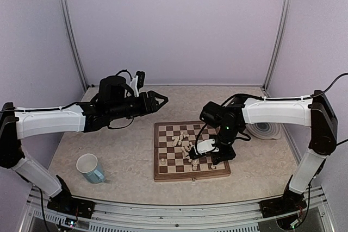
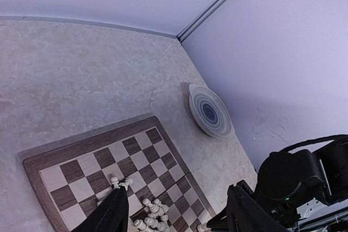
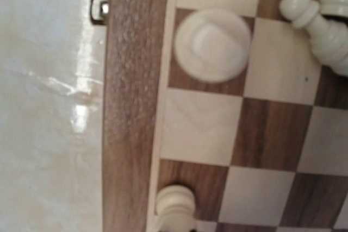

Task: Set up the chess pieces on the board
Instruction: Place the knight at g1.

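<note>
The board (image 1: 169, 173) lies in the middle of the table, with a heap of cream chess pieces (image 1: 181, 144) toppled near its centre and one piece (image 1: 163, 161) upright at its near left. My right gripper (image 1: 198, 160) is down at the board's near edge, shut on a chess piece (image 3: 174, 206) over a dark edge square; its fingers are out of frame. Another piece (image 3: 212, 44) stands two squares along that edge row. My left gripper (image 1: 158, 100) hangs open and empty above the table behind the board. Its dark fingers (image 2: 111, 213) frame the heap (image 2: 153, 209).
A pale blue mug (image 1: 90, 168) stands near the front left of the table. A grey-blue ringed plate (image 1: 268, 130) sits right of the board by the wall. The right arm (image 2: 299, 183) fills the lower right of the left wrist view. A metal clasp (image 3: 99, 8) is on the board's edge.
</note>
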`<action>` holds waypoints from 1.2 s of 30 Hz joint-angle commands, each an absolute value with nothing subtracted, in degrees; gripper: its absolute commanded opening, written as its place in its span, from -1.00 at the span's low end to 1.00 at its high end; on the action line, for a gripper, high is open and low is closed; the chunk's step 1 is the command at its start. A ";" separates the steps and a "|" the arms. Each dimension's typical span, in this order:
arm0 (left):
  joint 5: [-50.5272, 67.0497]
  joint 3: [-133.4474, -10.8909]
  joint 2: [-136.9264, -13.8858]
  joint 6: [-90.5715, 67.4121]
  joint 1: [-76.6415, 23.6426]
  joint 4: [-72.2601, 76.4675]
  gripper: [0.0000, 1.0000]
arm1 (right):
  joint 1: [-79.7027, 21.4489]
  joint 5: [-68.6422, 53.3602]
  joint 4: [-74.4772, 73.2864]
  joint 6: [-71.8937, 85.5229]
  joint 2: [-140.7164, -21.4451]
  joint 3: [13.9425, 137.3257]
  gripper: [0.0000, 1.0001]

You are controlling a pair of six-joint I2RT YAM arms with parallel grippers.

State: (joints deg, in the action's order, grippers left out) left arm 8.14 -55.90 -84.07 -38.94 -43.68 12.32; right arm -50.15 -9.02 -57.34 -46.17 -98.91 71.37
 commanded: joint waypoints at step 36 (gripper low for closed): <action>1.59 -64.17 -90.10 -27.08 -46.81 -9.36 0.20 | -44.89 -21.32 -54.62 -44.77 -91.45 78.61 -0.34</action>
State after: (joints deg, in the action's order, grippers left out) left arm 6.63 -60.14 -87.09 -34.09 -44.47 2.39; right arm -49.47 -13.63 -55.18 -45.17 -95.48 74.48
